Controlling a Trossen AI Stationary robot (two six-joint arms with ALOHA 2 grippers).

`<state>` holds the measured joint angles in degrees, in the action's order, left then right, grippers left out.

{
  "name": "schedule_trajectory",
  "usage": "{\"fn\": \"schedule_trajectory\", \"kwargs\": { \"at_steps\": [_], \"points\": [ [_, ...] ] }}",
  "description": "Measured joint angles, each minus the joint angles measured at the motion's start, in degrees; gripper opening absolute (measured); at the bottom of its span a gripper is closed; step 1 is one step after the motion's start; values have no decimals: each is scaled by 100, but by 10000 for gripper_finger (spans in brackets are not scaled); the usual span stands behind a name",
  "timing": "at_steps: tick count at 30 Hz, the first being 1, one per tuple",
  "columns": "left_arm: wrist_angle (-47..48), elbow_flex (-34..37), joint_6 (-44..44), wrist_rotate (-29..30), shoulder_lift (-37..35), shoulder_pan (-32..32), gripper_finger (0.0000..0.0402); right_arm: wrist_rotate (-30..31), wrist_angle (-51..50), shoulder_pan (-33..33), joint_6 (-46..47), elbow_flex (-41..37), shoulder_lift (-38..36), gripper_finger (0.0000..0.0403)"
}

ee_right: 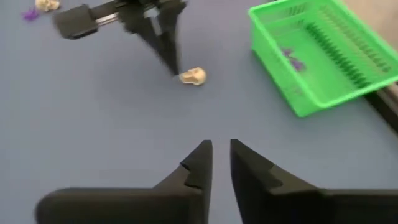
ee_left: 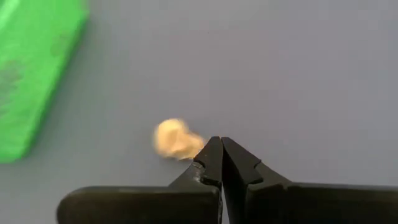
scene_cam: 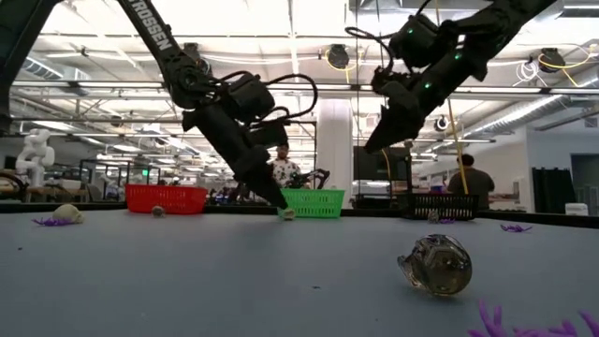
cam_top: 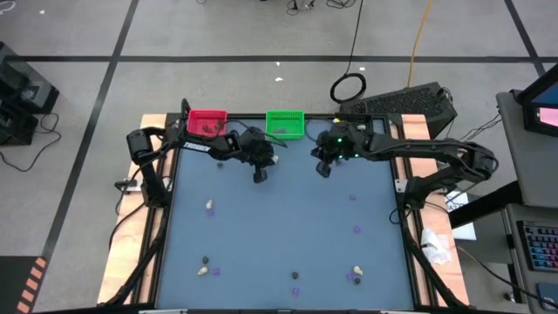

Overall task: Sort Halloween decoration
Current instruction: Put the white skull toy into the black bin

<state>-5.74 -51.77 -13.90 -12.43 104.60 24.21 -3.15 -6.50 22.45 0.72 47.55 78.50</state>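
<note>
A cream-white lump point(ee_left: 174, 140) lies on the blue-grey table top, near the green bin point(ee_right: 323, 50). My left gripper point(ee_left: 221, 148) is shut with nothing between its fingers, its tips down at the table right beside that lump point(ee_right: 194, 76). The right gripper point(ee_right: 221, 152) hovers above the table a little to the right of it, open and empty, pointing toward the lump. In the high view both grippers, left point(cam_top: 259, 177) and right point(cam_top: 323, 171), are at the far middle of the table. More trinkets, cream point(cam_top: 210, 207), dark point(cam_top: 295, 276) and purple point(cam_top: 357, 229), lie scattered toward the near edge. My left gripper comes slanting down from the table's far left, its shut fingertips point(ee_left: 208, 154) at one side of the cream lump, which rests on the table. Whether the tips touch the lump, I cannot tell.
The red bin point(cam_top: 207, 121) and the green bin point(cam_top: 284, 124) stand at the far edge; purple bits point(ee_right: 292, 59) lie in the green one. A black bin point(scene_cam: 440, 205) stands farther right. A dark lump point(scene_cam: 435, 264) lies close to the low camera. The table's middle is bare.
</note>
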Motion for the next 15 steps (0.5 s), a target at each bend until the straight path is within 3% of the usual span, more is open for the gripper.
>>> {"fn": "schedule_trajectory", "kwargs": {
  "at_steps": [4,8,15],
  "points": [
    [-70,-5,396,1036,-181,-64,0,3,229,-135,50,0,253,79],
    [-74,-2,594,1080,-111,-62,0,28,242,-168,54,0,303,78],
    [-226,-2,836,1100,101,-62,0,30,312,-168,27,2,297,35]
  ]
}}
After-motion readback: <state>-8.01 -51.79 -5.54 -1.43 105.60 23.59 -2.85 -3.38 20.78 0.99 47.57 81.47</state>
